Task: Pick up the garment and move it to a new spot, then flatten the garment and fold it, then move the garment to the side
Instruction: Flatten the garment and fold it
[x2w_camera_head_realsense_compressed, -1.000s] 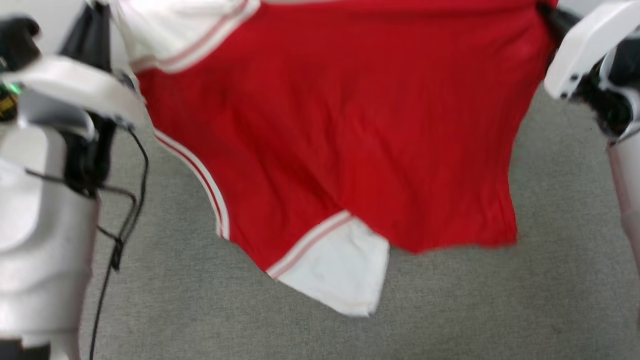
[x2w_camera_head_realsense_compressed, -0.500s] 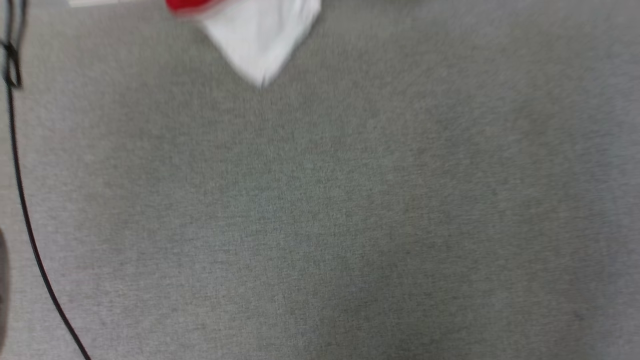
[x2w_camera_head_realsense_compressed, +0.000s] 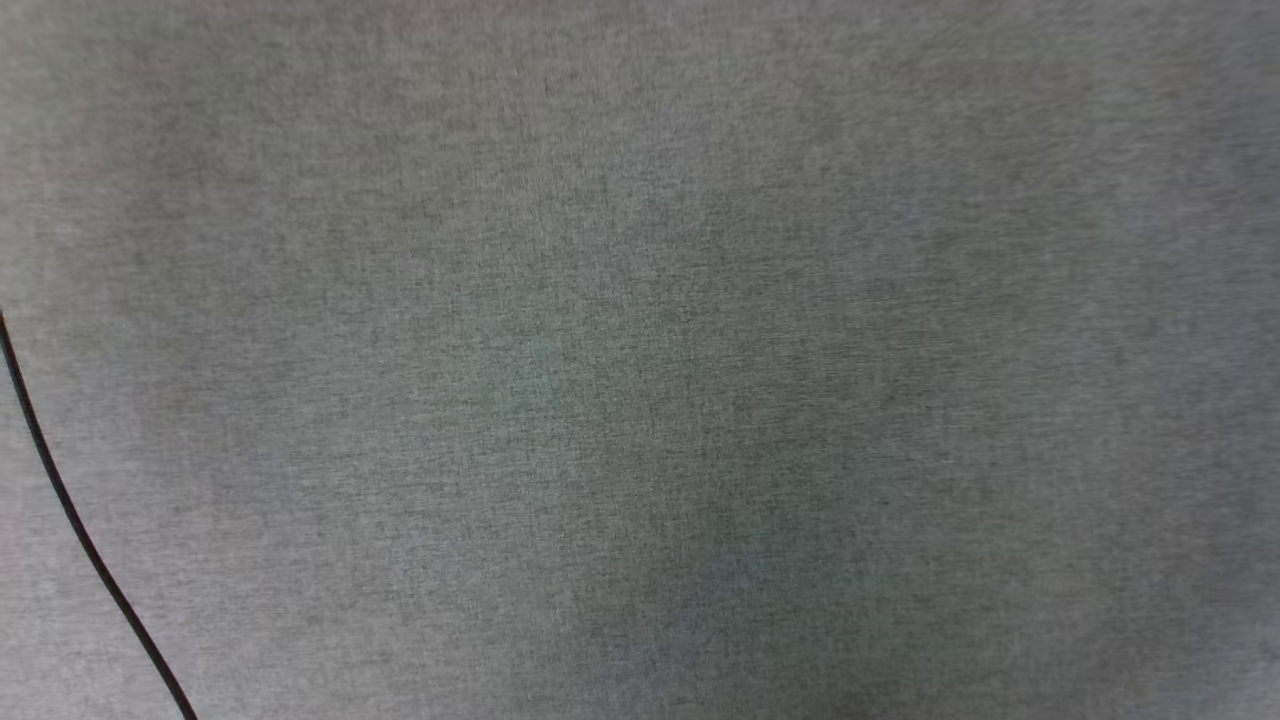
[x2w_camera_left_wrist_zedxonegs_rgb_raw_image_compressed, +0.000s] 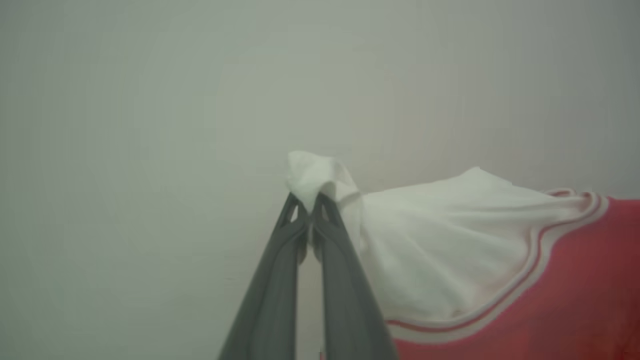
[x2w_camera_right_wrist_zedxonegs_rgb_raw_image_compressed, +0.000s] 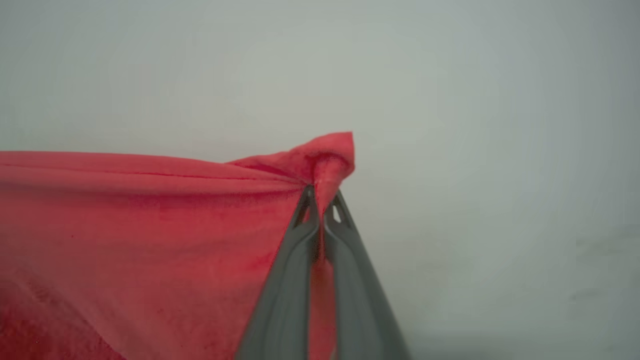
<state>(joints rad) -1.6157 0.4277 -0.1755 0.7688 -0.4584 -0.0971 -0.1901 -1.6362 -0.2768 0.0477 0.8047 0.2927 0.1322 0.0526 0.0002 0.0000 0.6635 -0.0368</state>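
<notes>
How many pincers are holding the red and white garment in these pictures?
2. The left pincer is shut on a white sleeve corner of the garment; the right pincer is shut on a red corner of it.

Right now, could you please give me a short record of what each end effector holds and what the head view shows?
left end effector: shut on garment, on its white cloth
right end effector: shut on garment, on a red corner
garment: pinched at two points, not laid flat
head view: grey floor, black cable at lower left
</notes>
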